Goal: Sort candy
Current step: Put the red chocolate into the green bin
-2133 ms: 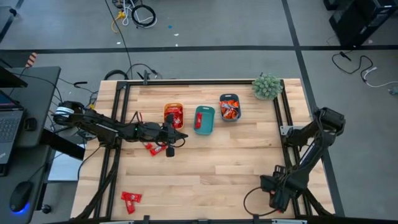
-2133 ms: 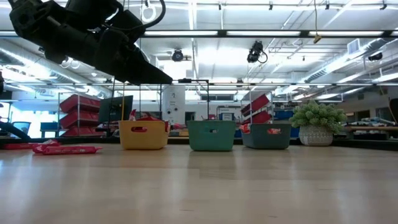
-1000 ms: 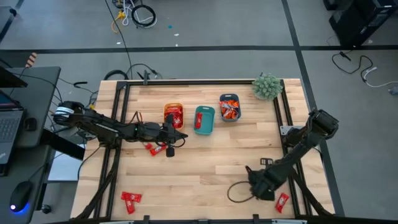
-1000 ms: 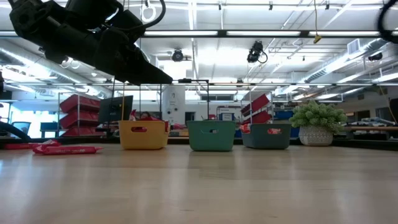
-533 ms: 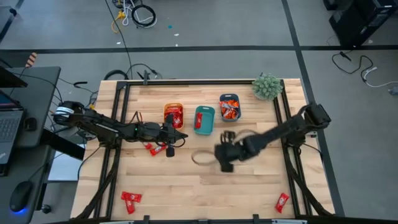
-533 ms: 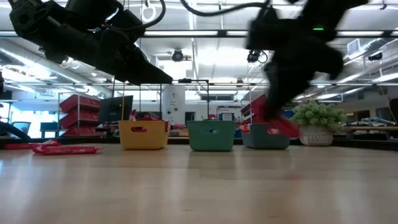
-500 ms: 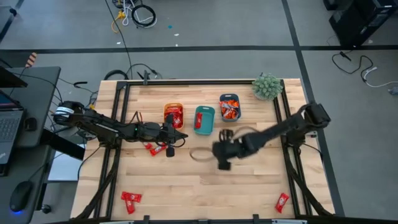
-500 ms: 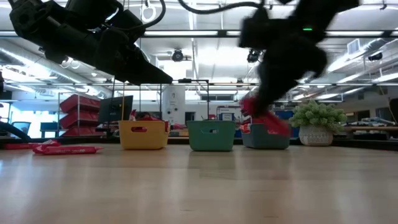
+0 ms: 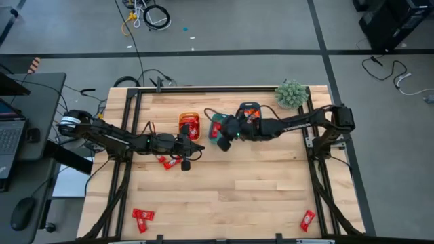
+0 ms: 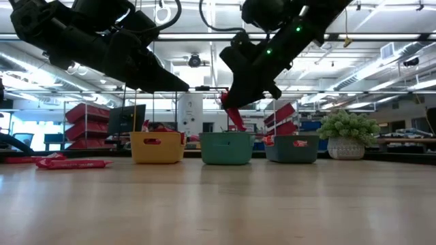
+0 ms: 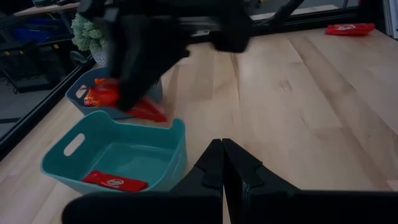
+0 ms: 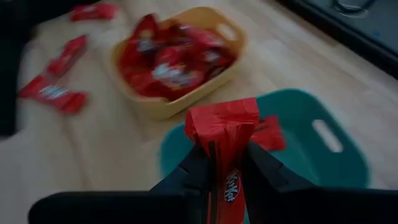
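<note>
My right gripper (image 10: 234,109) hangs over the teal bin (image 9: 222,130), shut on a red candy (image 12: 224,140). One more candy (image 11: 115,182) lies flat on that bin's floor. To its left the yellow bin (image 9: 189,125) is heaped with candies, and to its right the grey-blue bin (image 9: 250,116) holds orange-red ones. My left gripper (image 11: 222,163) is shut on nothing and hovers (image 9: 186,154) near the yellow bin, beside loose candies (image 9: 169,163) on the table. My right gripper pinches the candy's middle (image 12: 219,163) between its two fingers (image 12: 264,171). The crimped free end (image 12: 224,117) sticks out past the fingertips. The fingers slant down from the table's right side. The candy is lifted clear and hangs tilted (image 10: 235,120) above the teal bin's rim.
Loose candies lie at the near left (image 9: 142,217) and near right (image 9: 307,220) of the table. A small potted plant (image 9: 291,93) stands at the far right corner. The dark frame rails (image 9: 217,88) run round the table's edges. Bare wood fills the middle and near part.
My right gripper has swung from the table's near right corner up and toward the far edge and the left, turning as it went, until it hangs over the teal bin with the red candy carried in its fingers. One candy stays at the near right.
</note>
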